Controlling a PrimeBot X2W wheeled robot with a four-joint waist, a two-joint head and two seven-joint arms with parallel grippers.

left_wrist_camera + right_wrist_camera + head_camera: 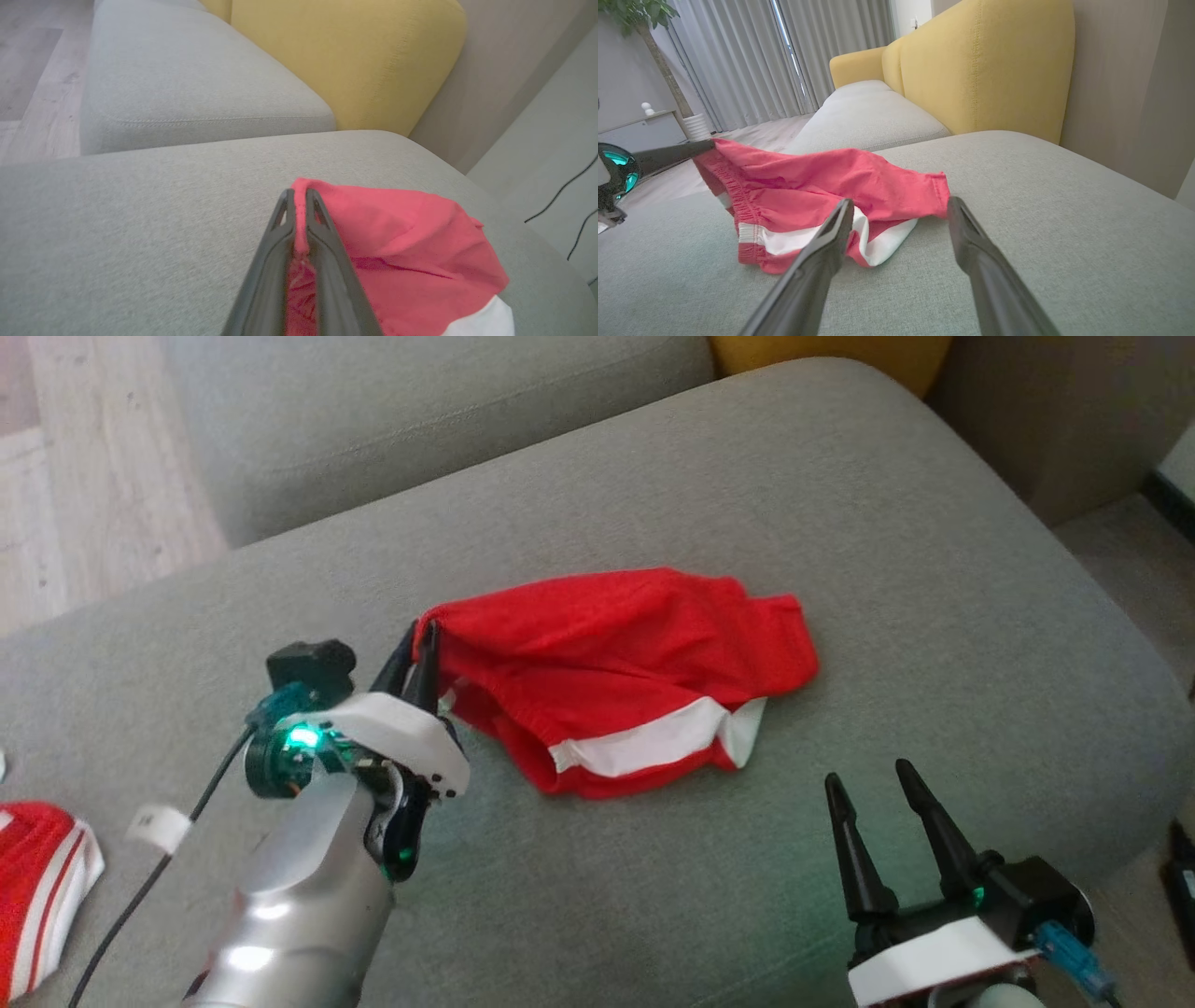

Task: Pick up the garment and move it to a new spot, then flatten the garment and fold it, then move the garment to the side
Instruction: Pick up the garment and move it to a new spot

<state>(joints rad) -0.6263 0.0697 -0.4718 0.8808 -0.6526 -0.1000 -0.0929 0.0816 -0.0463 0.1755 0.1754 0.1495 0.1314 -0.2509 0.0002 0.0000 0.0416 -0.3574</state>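
Red white-striped fabric shorts [635, 653] held up by one edge, remainder resting on grey sofa cushion [934, 569].
Pinched in the clamped left gripper [422, 639] for carrying; right gripper [868, 779] spread nearby, apart, ready to assist.

The red garment [635, 644] between the left fingers [329, 266] was soft, matt cloth. Under it, the grey sofa cushion [887, 523] was rough woven cloth. The fingers looked like dull dark plastic. The left forearm [299, 905] was shiny silver.
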